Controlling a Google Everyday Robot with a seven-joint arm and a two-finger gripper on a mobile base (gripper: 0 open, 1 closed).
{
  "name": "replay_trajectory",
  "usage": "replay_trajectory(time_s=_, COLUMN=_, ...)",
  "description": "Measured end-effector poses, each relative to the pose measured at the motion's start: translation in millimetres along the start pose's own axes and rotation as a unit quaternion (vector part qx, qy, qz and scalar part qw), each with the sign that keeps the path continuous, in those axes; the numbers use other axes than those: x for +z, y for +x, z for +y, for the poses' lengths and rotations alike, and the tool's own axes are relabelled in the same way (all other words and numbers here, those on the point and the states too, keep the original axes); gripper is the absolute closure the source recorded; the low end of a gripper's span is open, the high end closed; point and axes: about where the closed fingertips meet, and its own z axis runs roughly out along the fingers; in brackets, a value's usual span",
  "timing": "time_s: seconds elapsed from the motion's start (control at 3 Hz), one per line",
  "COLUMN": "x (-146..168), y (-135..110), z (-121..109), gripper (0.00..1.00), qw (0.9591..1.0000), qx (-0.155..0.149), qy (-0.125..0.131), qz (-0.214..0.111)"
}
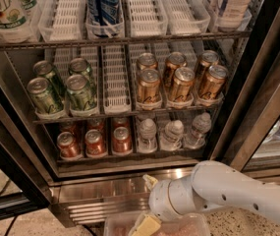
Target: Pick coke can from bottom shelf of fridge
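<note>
Ribbed steel base of the fridge sits behind the gripper, below cylindrical red coke cans; grip state unclear.

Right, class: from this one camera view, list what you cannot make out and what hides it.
- Gripper: camera view, at the bottom edge, below the fridge; the edge crops it.
- Rear coke cans on the bottom shelf: largely hidden by the front cans and the rack above.
- Top-rack drinks: tops cut off by the upper edge.

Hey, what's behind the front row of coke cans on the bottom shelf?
More red cans, tops hidden by the rack above. Gripper sits low, outside the fridge.
</note>
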Motion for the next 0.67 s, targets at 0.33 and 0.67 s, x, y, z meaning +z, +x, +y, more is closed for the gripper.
replay_trajectory(time_s=0.33, x=0.0, y=0.0, z=0.0, gripper=0.00, qw=1.0000, qx=0.000, qy=0.000, qz=0.000)
replay_trajectory(time_s=0.67, x=14.0, y=1.5, z=-4.1, gripper=0.00, qw=0.9997, qx=0.007, qy=0.007, qz=-0.023)
